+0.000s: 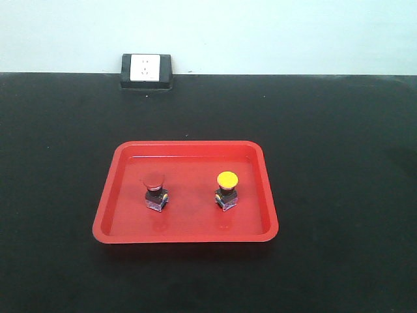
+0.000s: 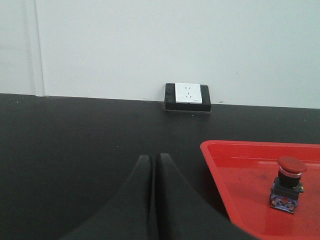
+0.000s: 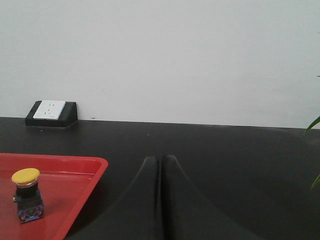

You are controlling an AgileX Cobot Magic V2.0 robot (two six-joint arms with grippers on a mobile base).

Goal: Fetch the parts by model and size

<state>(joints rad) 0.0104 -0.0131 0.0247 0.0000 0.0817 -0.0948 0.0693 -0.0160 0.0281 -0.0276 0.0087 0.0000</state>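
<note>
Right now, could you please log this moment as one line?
left claw shut, empty | right claw shut, empty | red switch, yellow switch in tray

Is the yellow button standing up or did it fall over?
Standing up. The yellow button sits on its base in the red tray, cap on top.

Black table (image 1: 339, 195): red tray (image 1: 185, 236), socket box (image 1: 146, 70)

No text, brand, number or sign can be read anywhere. The blue markings on the small dark block bases (image 2: 286, 196) of the push-button switches are too blurred to make out.
</note>
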